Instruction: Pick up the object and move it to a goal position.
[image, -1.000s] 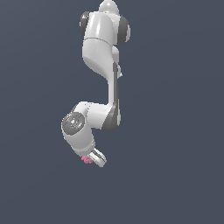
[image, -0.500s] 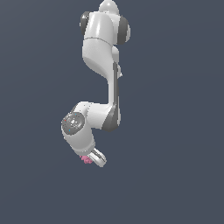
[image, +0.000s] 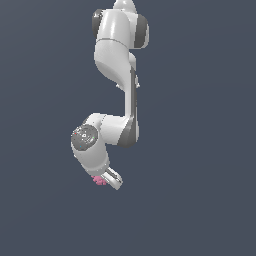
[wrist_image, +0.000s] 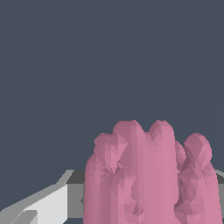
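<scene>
The tool (image: 106, 178) looks clenched on the pink lump (image: 100, 181), held at its tip. The knobby shape could slip free if the grip loosens in transit.

Between the earlier exterior views and this one I find almost nothing altered. My arm (image: 120, 100) holds nearly the same folded pose, but it and my pincer (image: 107, 180) sit slightly higher than before. The pink object (image: 100, 181) is still pressed against my pincer, slightly higher than a second ago. The shift is slight, but I can tell it from these views.
</scene>
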